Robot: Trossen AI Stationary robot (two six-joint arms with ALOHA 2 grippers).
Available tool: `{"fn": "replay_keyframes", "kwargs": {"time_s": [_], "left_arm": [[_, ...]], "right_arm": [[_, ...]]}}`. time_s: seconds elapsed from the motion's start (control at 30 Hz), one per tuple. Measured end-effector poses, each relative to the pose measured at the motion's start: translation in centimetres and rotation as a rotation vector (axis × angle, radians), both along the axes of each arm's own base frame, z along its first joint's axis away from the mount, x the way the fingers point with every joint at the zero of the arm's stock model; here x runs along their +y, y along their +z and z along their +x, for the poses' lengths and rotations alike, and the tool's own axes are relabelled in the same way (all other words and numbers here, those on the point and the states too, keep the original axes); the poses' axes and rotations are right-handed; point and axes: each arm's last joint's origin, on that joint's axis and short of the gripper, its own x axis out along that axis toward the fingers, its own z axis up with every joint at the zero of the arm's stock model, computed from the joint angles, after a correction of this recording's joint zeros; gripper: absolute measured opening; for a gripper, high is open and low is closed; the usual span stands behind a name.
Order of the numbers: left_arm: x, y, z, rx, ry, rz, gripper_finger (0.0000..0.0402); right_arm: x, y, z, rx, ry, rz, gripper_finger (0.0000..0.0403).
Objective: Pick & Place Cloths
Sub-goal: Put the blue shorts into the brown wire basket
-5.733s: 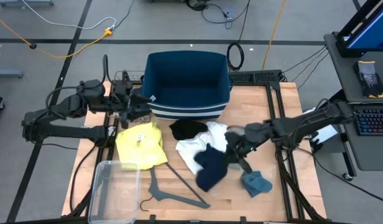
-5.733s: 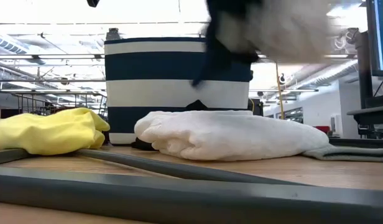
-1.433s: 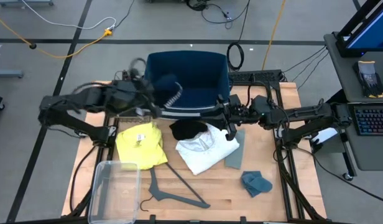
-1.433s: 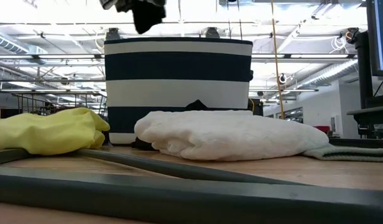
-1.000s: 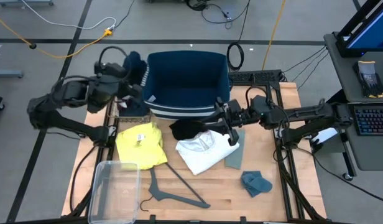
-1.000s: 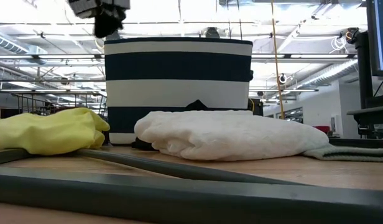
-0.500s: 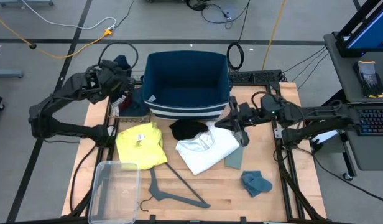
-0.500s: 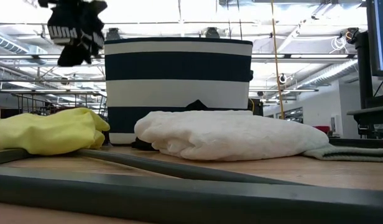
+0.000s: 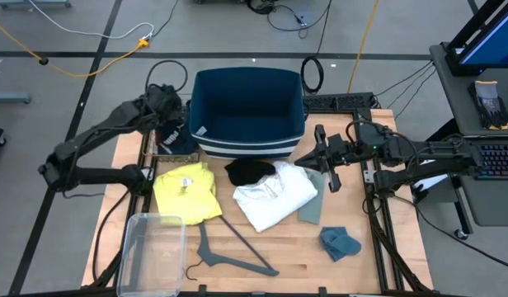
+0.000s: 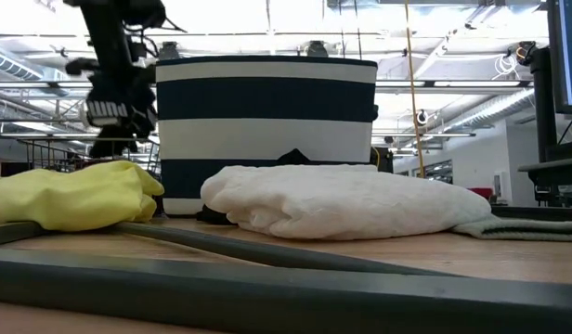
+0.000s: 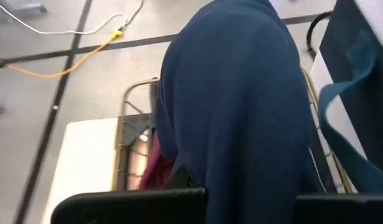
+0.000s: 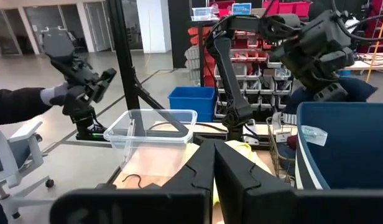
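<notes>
- My left gripper (image 9: 167,111) sits at the table's far-left, just left of the striped bin (image 9: 248,111), fingers clamped on the navy cloth (image 9: 173,136), which hangs over a wire basket (image 9: 165,144).
- Risk: cloth's bulk blocks the wrist cam, so I'm judging the drop blind; it could drape the basket rim or snag the wire.
- A maroon cloth (image 11: 155,171) already lies in there; navy may pile up & spill.
- Right gripper (image 9: 326,161) waits right of the bin, fingers together, empty.
- White cloth (image 9: 275,194), black cloth (image 9: 248,171), yellow cloth (image 9: 186,190), teal rags (image 9: 341,242) lie mid-table; a low return pass w/ either arm could drag them.
</notes>
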Motion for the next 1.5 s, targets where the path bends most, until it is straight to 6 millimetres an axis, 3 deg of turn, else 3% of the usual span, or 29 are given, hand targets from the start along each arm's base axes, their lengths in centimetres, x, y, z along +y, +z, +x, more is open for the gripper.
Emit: {"fn": "replay_keyframes", "kwargs": {"time_s": [0.5, 0.67, 0.87, 1.17, 1.3, 1.5], "left_arm": [[2.2, -6.4, -1.3, -0.188, 0.007, -0.113, 0.0005], [2.1, -7.4, -1.4, -0.205, -0.010, -0.148, 0.0006], [2.1, -7.5, -1.3, -0.218, -0.021, -0.158, 0.0036], [2.0, -7.3, -1.4, -0.219, -0.011, -0.171, 0.0140], [1.7, -5.8, -1.6, -0.213, -0.029, -0.169, 0.0184], [1.2, -1.6, -2.0, -0.234, -0.061, -0.105, 0.0218]], "right_arm": [[0.0, -0.3, 0.0, 0.030, 0.000, 0.002, 0.0000], [0.0, -0.3, 0.0, 0.030, 0.000, 0.002, 0.0000], [0.0, -0.3, 0.0, 0.030, 0.000, 0.003, 0.0000], [0.0, -0.3, 0.0, 0.030, 0.000, 0.003, 0.0000], [0.0, -0.3, 0.0, 0.030, -0.001, 0.003, 0.0000], [0.0, -0.3, 0.0, 0.029, -0.001, 0.003, 0.0000]]}}
